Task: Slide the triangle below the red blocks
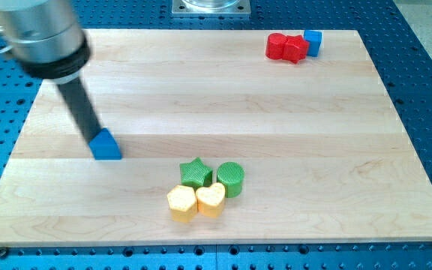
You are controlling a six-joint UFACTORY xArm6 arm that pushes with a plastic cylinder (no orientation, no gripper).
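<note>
A blue triangle block point(106, 145) lies at the view's left on the wooden board. My tip point(94, 137) touches the triangle's upper-left side. Two red blocks point(286, 47) sit together near the view's top right, one rounded and one angular, with a blue cube point(313, 42) touching their right side. The triangle is far to the left of and below the red blocks.
A green star point(196, 172) and a green cylinder point(230, 178) sit at the bottom centre, with a yellow hexagon point(181, 202) and a yellow heart point(211, 199) just below them. The board's edges point(216, 241) border a blue perforated table.
</note>
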